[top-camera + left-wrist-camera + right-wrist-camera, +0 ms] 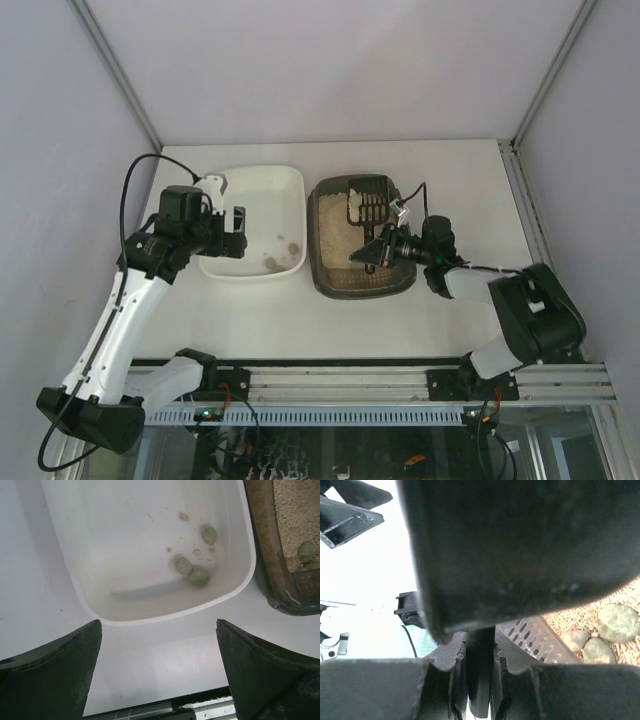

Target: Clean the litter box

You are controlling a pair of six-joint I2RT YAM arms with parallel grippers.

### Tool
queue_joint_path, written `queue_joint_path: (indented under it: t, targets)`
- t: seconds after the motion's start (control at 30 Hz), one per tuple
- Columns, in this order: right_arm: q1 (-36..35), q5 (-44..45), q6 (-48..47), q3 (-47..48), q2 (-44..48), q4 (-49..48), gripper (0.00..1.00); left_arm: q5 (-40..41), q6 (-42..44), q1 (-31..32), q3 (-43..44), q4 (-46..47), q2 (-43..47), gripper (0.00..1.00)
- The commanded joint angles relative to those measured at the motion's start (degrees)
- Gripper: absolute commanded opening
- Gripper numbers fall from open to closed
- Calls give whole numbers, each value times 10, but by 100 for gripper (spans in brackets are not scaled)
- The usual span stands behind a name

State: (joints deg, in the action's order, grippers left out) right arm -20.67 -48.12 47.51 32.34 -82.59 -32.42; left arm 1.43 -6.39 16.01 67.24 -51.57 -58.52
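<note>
part done: clumps [199, 576] are lying in white tray [265, 205] and litter box [360, 291]; right gripper [372, 254] clamping scoop [368, 200], left gripper [157, 625] gaping.

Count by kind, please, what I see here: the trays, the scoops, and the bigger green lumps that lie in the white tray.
Trays: 2 (white tray, litter box)
Scoop: 1
Green lumps in the white tray: 3
Total: 6

One litter box [335, 285], one white tray [255, 200], one black scoop [368, 203]. Three green lumps [199, 576] in the tray, three more lumps [617, 622] in the box.
</note>
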Motion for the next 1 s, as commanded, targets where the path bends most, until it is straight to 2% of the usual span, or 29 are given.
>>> queue_joint_path:
  t: [0.0, 0.03, 0.1, 0.27, 0.4, 0.53, 0.67, 0.8, 0.87, 0.97]
  targets:
    - [2, -37, 186, -50, -110, -456, 0, 48, 37, 1, -12, -9, 33, 100]
    - [2, -33, 227, -50, -143, -515, 0, 49, 38, 1, -18, -7, 39, 100]
    - [-6, -32, 253, -38, -181, -537, 0, 46, 39, 1, -29, -6, 57, 100]
    - [-43, -12, 203, -39, -170, -536, 0, 44, 51, 1, -56, -1, 86, 100]
    - [-40, 11, 199, -38, -180, -533, 0, 92, 46, -1, -67, 9, 86, 100]
    - [-45, -1, 132, -33, -141, -403, 0, 122, 33, -40, -63, 24, 85, 100]
    - [6, 13, 158, -68, -119, -424, 0, 95, 27, -69, -68, 27, 93, 99]
    - [-3, -36, 91, -31, -89, -268, 0, 75, 24, -93, -87, 36, 108, 100]
    - [22, -26, 100, -51, -78, -277, 0, 71, 24, -96, -94, 35, 114, 100]
    - [52, -21, 166, -55, -102, -316, 0, 59, 22, -100, -108, 39, 121, 100]
